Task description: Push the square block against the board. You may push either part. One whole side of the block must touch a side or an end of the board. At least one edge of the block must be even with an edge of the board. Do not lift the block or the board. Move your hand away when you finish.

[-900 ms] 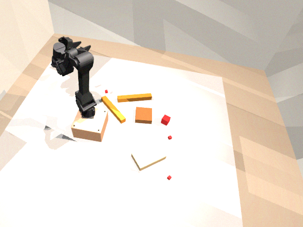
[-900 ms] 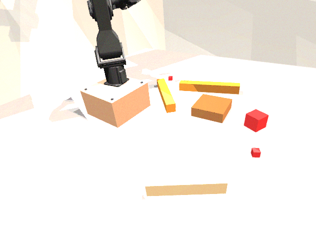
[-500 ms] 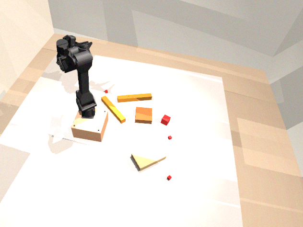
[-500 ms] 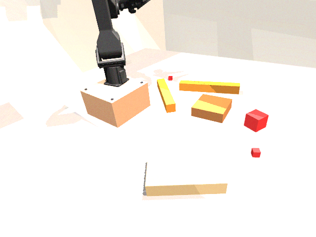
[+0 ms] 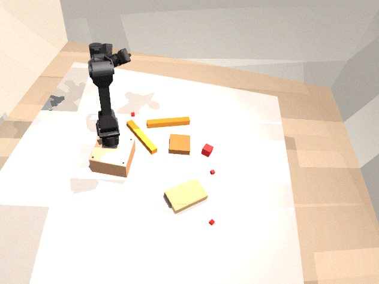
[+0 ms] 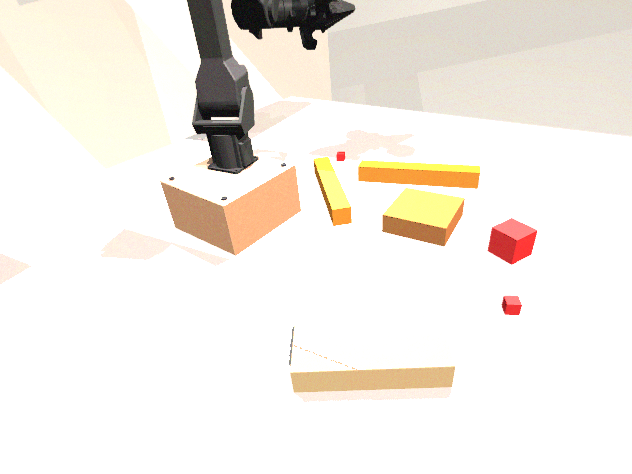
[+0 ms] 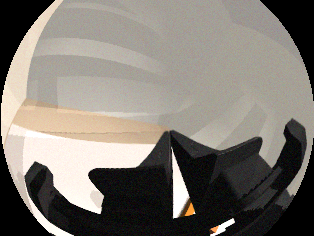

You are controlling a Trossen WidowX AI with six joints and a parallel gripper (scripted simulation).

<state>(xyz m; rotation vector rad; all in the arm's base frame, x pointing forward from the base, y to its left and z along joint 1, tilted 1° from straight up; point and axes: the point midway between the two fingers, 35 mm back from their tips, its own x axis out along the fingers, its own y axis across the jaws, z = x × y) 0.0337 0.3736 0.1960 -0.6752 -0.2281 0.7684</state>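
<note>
Top view: the square block (image 5: 179, 142) (image 6: 424, 211) lies flat on the white surface, its upper face a plain burnt orange, its near side a darker brown. It sits between a red cube (image 5: 207, 150) (image 6: 512, 240) and a slanting yellow-orange bar (image 5: 141, 136) (image 6: 332, 191), with a second bar (image 5: 168, 122) (image 6: 419, 174) just behind it. The pale yellow board (image 5: 186, 195) (image 6: 372, 379) lies flat and well apart from the block, turned at an angle to it; no sides touch. The claw (image 5: 129, 55) (image 6: 353, 7) (image 7: 169, 134) is high above the surface, away from both.

Exterior view: the block's top looks bright yellow, its sides brown, with crisp straight edges. The board's top washes out into white, leaving a tan side distinct.

Wrist view: the claw's fingertips meet, closed on nothing. An orange sliver shows below them; the block cannot be made out.
</note>
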